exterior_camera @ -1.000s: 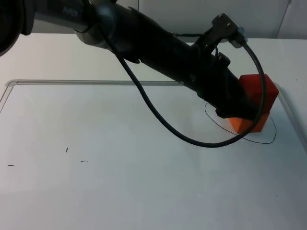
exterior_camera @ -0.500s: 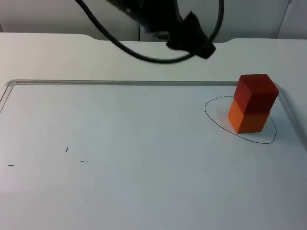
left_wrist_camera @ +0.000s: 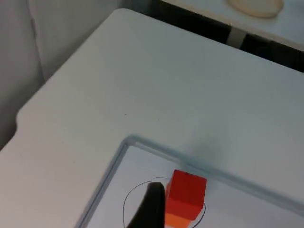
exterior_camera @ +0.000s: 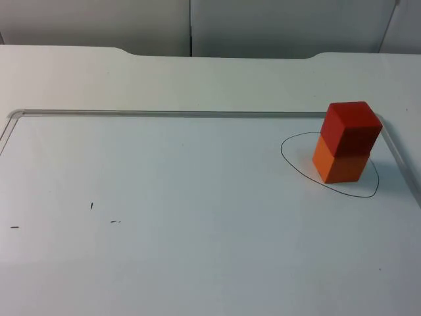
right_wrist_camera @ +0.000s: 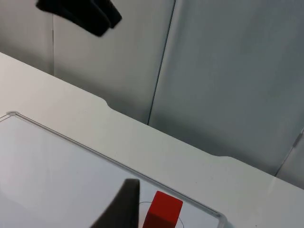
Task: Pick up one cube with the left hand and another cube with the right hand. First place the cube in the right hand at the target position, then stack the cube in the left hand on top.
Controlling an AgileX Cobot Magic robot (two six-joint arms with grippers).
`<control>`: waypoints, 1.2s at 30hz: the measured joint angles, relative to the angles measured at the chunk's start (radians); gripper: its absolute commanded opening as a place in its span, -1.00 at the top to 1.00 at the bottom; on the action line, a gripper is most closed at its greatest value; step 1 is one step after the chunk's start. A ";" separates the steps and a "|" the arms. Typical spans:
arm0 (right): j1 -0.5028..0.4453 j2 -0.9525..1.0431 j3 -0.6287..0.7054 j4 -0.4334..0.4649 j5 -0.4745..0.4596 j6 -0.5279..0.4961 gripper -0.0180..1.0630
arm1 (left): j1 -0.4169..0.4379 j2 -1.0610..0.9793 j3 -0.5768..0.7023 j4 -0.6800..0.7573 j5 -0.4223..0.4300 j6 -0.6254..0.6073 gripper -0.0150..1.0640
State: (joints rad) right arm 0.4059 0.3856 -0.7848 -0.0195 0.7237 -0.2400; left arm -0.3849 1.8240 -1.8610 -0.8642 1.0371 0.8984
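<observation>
My red cube [exterior_camera: 352, 127] sits squarely on the orange cube [exterior_camera: 339, 165] inside the drawn circle [exterior_camera: 296, 168] near the table's [exterior_camera: 197, 250] right edge, so the stack looks done; both grippers are empty.

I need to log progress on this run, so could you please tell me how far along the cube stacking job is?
Done, it appears: the orange cube sits inside the black drawn circle on the white table top, and the red cube rests squarely on top of it. Nothing is in hand; the left wrist view looks down on the stack with only a black fingertip near it, not touching. Nothing visible is left to do.
</observation>
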 measured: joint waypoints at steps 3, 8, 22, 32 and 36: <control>0.000 0.000 0.000 0.000 -0.007 0.000 -0.96 | 0.000 -0.100 0.000 0.128 0.014 -0.120 -0.47; 0.000 0.000 0.000 0.000 -0.021 0.000 -0.96 | 0.000 -0.249 0.000 0.372 0.052 -0.324 -0.44; 0.000 0.000 0.000 0.019 -0.043 0.000 -0.96 | 0.000 -0.647 0.055 0.748 0.175 -0.641 -0.44; 0.000 0.000 0.000 0.019 -0.043 0.000 -0.96 | 0.000 -1.118 0.563 0.895 0.076 -0.765 -0.44; 0.000 0.000 0.000 0.019 -0.043 0.000 -0.96 | 0.000 -1.257 0.725 0.899 0.067 -0.787 -0.44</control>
State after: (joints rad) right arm 0.4059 0.3856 -0.7848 0.0000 0.6803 -0.2400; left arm -0.3849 0.5665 -1.1355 0.0343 1.1039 0.1115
